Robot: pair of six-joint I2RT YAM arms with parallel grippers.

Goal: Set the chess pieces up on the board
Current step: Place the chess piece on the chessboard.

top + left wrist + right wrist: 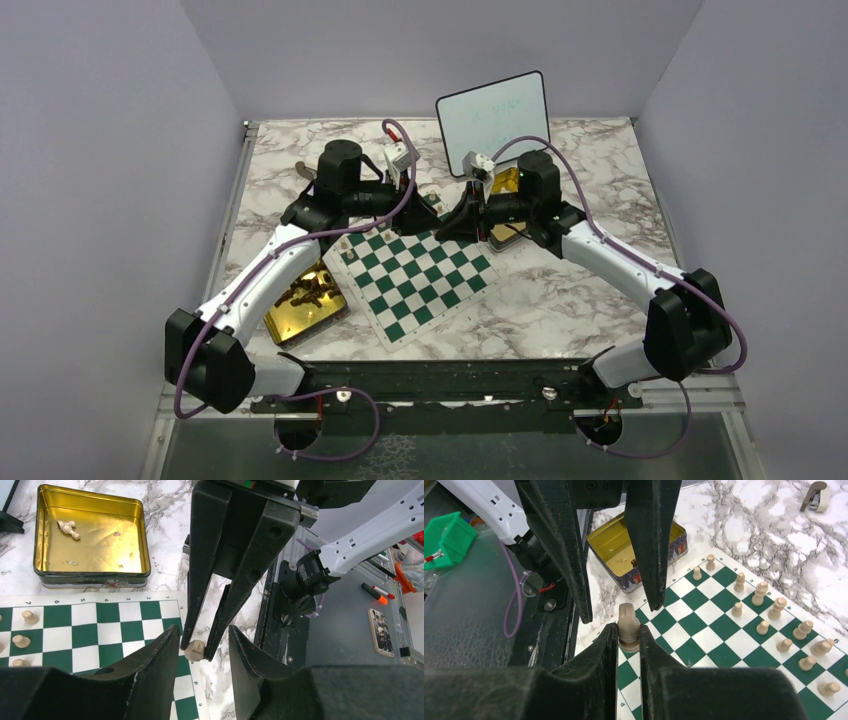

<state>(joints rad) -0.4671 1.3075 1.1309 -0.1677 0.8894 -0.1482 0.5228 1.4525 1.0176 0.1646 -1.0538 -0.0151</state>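
Above the green-and-white board's (420, 275) far corner, my right gripper (628, 630) is shut on a pale beige chess piece (628, 621), held upright by its base. My left gripper (202, 632) is open. Its jaws stand on either side of the right gripper's fingertips and the held piece (194, 650) without touching them. From above, the left gripper (425, 205) and the right gripper (460, 215) meet tip to tip. Several pale pieces (769, 615) stand in two rows along one edge of the board (724, 645). More pale pieces (22, 630) show on the board (115, 625).
A gold tin (305, 300) with dark pieces sits left of the board. Another gold tin (90, 535) beyond the far corner holds two pale pieces (67, 527). A small whiteboard (495, 115) stands at the back. A grey stapler-like object (816, 495) lies on the marble.
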